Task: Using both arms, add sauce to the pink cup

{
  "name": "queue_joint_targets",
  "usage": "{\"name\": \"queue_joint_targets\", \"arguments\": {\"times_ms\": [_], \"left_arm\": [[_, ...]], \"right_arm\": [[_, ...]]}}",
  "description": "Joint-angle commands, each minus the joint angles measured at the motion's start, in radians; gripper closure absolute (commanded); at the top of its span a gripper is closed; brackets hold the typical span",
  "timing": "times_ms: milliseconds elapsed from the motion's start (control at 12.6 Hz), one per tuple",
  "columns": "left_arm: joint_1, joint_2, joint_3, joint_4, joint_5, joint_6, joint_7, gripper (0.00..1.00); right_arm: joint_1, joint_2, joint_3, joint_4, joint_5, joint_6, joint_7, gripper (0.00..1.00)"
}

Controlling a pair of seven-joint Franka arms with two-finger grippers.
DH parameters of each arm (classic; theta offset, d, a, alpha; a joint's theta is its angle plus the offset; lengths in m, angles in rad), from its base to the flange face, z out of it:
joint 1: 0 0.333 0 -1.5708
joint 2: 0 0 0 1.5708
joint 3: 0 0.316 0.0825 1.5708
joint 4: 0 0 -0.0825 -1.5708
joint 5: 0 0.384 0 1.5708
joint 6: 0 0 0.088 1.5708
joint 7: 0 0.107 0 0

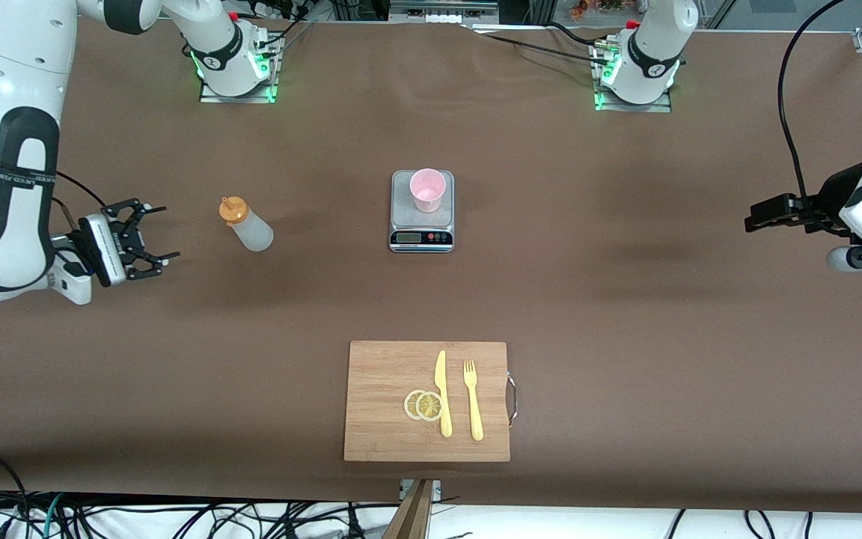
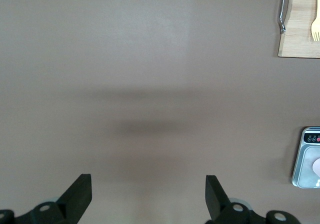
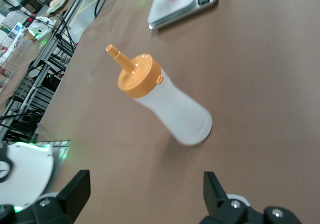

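Sauce bottle (image 1: 246, 224) upright on bare table, orange cap on, toward right arm's end, well apart from scale (image 1: 421, 212). Pink cup (image 1: 427, 189) upright on scale platform, mid-table between the two bases. Right gripper (image 1: 148, 238) over table just beside sauce bottle, fingers spread wide, nothing between them; bottle fills right wrist view (image 3: 164, 98). Left gripper (image 1: 754, 217) over bare table at left arm's end, well apart from scale, fingers (image 2: 80, 194) spread, empty. Cutting board (image 1: 386, 427) nearer camera, carrying lemon slices (image 1: 423, 405), knife (image 1: 443, 392), fork (image 1: 472, 399).

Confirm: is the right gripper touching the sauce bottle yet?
Apart. The front view shows bare table between the open right gripper and the sauce bottle.
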Motion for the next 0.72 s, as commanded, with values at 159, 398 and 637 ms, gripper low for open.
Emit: {"name": "queue_joint_targets", "arguments": {"times_ms": [159,398,637], "left_arm": [[0.005,0.014,-0.005,0.034,0.024,-0.021,0.021,0.00],[0.005,0.014,-0.006,0.034,0.024,-0.019,0.021,0.00],[0.003,0.014,-0.005,0.034,0.024,-0.021,0.021,0.00]], "right_arm": [[0.017,-0.053,-0.014,0.231,-0.052,-0.161,0.484,0.00],[0.062,-0.154,0.059,0.296,-0.162,-0.134,0.898,0.00],[-0.037,-0.376,0.359,0.200,-0.481,0.022,1.212,0.00]]}}
